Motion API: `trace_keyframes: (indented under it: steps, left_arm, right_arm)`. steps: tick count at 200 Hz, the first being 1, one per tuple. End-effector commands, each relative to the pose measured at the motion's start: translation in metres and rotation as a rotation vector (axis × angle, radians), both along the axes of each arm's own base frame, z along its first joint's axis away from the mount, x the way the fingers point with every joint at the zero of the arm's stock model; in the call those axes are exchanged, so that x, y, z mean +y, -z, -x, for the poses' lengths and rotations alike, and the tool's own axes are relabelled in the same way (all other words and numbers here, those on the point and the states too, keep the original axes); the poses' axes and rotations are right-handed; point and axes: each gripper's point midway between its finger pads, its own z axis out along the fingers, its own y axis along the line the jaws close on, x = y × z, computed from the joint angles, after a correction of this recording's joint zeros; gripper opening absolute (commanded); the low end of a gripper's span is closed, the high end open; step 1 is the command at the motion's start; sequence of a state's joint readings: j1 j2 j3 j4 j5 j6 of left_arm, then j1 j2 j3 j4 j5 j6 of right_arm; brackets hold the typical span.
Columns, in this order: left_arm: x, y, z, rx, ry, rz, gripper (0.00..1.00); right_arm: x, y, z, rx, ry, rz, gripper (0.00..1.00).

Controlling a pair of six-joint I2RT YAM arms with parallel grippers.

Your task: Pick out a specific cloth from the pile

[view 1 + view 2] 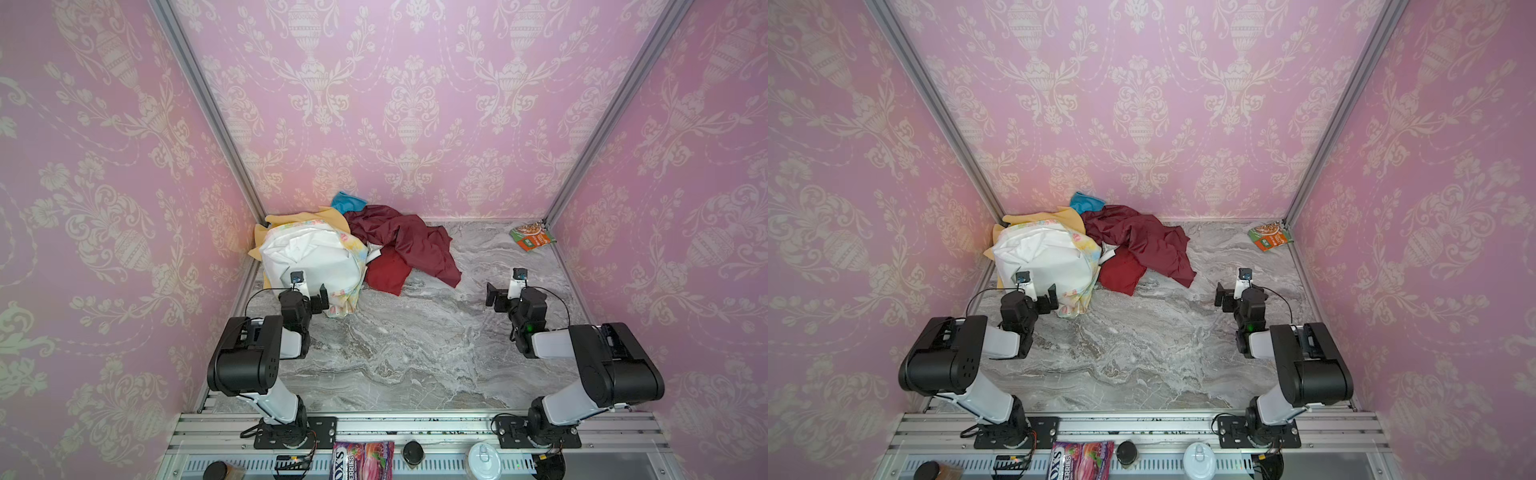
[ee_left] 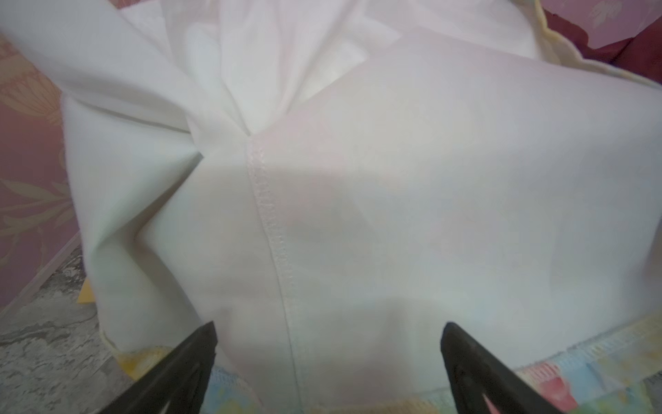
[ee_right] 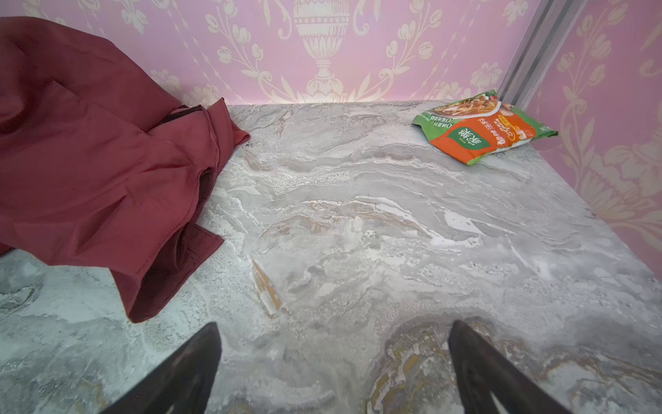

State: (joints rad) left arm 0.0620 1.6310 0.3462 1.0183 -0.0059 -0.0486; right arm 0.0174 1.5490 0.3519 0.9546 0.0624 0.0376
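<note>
The pile [image 1: 353, 249] lies at the table's back left, against the wall. In it are a mustard yellow piece, a blue piece [image 1: 347, 202], a shiny maroon one [image 1: 411, 245], a red one [image 1: 386, 274] and a flower-print sheet [image 1: 349, 291]. The cloth [image 1: 286, 247], plain white and creased, sits on top at the pile's left side. In the left wrist view the cloth [image 2: 143, 161] fills the frame beside a stitched seam. My left gripper [image 1: 305, 291] stands open at the pile's near side, white fabric before its tips [image 2: 329, 333], nothing pinched. My right gripper [image 1: 509, 291] is open over bare table [image 3: 333, 333].
A green and orange noodle packet [image 1: 532, 237] lies in the back right corner. Pink patterned walls close in three sides. The grey marble table [image 1: 415, 353] stretches between the arms. On the front rail sit a candy bag [image 1: 363, 459], a white can [image 1: 484, 459] and dark lids.
</note>
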Motion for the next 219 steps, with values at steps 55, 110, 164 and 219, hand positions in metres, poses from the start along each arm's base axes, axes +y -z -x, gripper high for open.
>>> trace_keyframes:
  steps: [55,110,164,219]
  left_arm:
    - [-0.0057,0.0007,-0.0031,0.01,0.035,-0.016,0.99]
    - [-0.0106,0.0001,-0.0034,0.005,0.064,-0.011,0.99]
    - [-0.0026,0.0,-0.0031,0.006,0.015,-0.014,0.99]
    - [-0.0023,0.0001,-0.0032,0.008,0.012,-0.011,0.99]
  right_arm:
    - [0.0015,-0.0046,-0.0019,-0.014,-0.003,-0.015,1.0]
    - [0.0012,-0.0053,-0.0021,-0.017,0.0,-0.017,1.0]
    - [0.0009,-0.0047,-0.0021,-0.013,0.001,-0.017,1.0]
    - [0.0003,-0.0044,-0.0022,-0.012,0.002,-0.016,1.0]
